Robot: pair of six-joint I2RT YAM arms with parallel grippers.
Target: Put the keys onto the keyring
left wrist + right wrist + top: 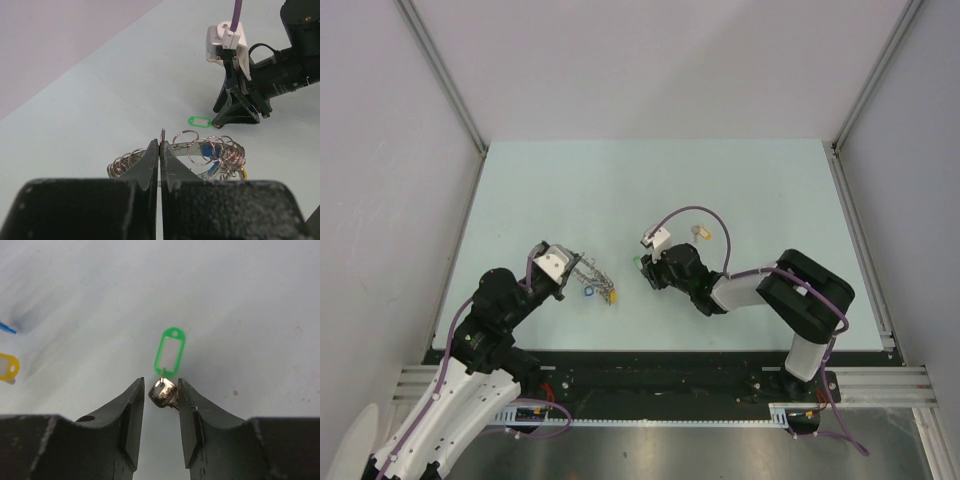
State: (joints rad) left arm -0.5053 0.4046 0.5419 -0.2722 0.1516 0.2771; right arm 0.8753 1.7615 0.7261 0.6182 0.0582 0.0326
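The keyring (pixel 215 152), a bundle of wire rings with blue and yellow tags, hangs in the air from my left gripper; in the top view the keyring (pixel 594 281) is left of centre. My left gripper (pixel 161 142) is shut on one thin upright ring of it. A small silver key with a green tag (pixel 171 352) lies on the table, its metal head between the fingers of my right gripper (pixel 161 387), which stands open with a gap on the left side. From above, the right gripper (pixel 642 266) is just right of the keyring. A yellow-orange key (pixel 701 233) lies further back.
The pale green table (pixel 650 180) ends in metal rails at both sides. The right arm's body (pixel 790 290) stretches across the near right. A yellow tag (pixel 7 366) and a blue tag (pixel 6 328) of the bundle show at the left edge of the right wrist view.
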